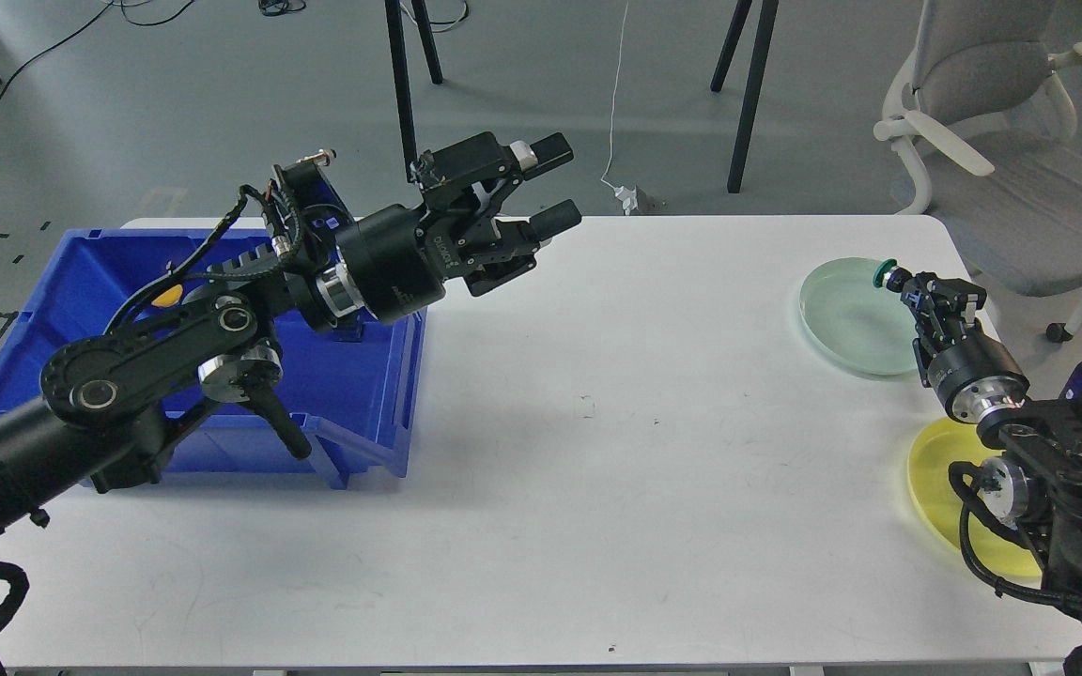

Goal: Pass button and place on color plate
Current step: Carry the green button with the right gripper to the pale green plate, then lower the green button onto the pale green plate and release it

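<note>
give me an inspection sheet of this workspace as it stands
surface: white table, a few small dark specks.
job's things: green button in the right gripper, over the pale green plate; yellow plate nearer, partly hidden by the right arm; blue bin at left with a yellow piece inside.
clutter: nothing seen.
grippers: left gripper with jaws apart and empty, held above the table; right jaws closed on the green button.
cables: white cable on the floor; black cables on both arms.
surroundings: grey chair, black stand legs.
</note>
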Action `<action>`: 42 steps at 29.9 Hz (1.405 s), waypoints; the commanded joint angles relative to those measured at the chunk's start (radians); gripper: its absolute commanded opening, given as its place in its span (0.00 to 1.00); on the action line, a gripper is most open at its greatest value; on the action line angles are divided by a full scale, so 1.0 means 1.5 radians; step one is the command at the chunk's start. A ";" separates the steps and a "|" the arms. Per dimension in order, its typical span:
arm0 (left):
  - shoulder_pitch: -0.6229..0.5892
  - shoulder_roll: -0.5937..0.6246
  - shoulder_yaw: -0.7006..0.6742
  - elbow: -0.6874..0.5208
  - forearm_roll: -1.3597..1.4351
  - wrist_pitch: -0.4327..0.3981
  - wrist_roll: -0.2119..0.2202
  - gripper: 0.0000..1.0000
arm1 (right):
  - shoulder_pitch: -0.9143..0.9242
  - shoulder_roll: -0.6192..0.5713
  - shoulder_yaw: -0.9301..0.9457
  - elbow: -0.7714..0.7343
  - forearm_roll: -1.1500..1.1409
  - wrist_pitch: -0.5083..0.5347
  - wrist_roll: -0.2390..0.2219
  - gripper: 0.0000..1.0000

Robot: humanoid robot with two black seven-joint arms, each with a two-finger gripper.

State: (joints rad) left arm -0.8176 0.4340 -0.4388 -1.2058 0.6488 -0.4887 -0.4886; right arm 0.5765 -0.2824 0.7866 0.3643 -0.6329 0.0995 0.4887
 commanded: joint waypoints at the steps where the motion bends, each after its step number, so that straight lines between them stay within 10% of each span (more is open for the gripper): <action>1: 0.000 -0.001 0.000 0.000 0.000 0.000 0.000 0.79 | 0.000 0.002 -0.025 -0.001 0.001 -0.001 0.000 0.09; 42: 0.002 -0.001 0.000 -0.001 0.000 0.000 0.000 0.79 | 0.013 0.031 -0.040 -0.054 0.003 -0.002 0.000 0.60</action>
State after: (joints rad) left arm -0.8148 0.4326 -0.4387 -1.2073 0.6489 -0.4887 -0.4887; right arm 0.5946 -0.2362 0.7272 0.2837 -0.6297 0.0966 0.4887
